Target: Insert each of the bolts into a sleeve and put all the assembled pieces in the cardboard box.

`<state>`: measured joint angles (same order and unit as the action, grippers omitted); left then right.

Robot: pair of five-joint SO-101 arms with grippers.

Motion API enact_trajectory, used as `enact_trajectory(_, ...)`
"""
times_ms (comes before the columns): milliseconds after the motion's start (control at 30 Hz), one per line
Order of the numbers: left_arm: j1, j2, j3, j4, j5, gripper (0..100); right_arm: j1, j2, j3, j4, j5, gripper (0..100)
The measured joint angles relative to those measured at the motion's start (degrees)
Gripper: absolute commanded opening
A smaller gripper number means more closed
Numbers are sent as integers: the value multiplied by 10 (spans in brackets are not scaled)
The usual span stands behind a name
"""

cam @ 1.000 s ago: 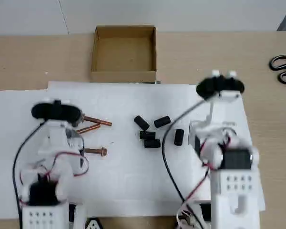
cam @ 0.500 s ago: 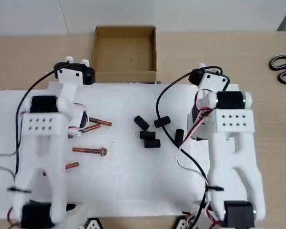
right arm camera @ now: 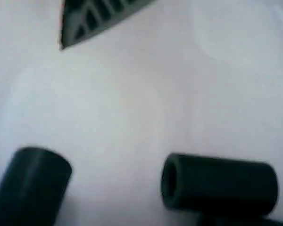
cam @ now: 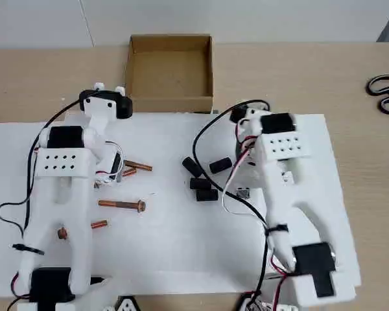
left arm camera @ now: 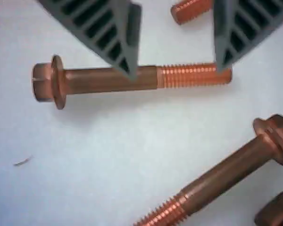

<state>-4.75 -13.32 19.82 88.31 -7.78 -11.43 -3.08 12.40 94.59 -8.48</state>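
Several copper bolts lie on the white sheet at the left, among them one (cam: 137, 166) by the left arm and another (cam: 121, 205) nearer the front. My left gripper (left arm camera: 174, 52) is open just above one bolt (left arm camera: 132, 80), its grey fingers (left arm camera: 108, 33) astride the shaft. A second bolt (left arm camera: 217, 174) lies slanted beside it. Several black sleeves (cam: 200, 184) are scattered in the middle of the sheet. My right gripper (cam: 238, 170) hangs low beside them, with two sleeves (right arm camera: 219, 186) (right arm camera: 30, 188) lying close under it. The cardboard box (cam: 168, 103) stands open and empty at the back.
The white sheet (cam: 181, 246) covers most of the wooden table. Scissors (cam: 386, 92) lie at the far right edge. Cables hang from both arms over the sheet.
Both arms have unfolded from their rest pose and stretched forward. The left gripper came down over the bolts. The right arm swung left and down toward the sleeves.
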Motion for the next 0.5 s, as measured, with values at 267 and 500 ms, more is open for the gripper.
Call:
enact_trajectory(267,0,0,3,-12,-2,114,0,50,0,-60,0,190)
enact_trajectory(500,0,0,3,-15,-1,115,-1,79,0,-109,0,190)
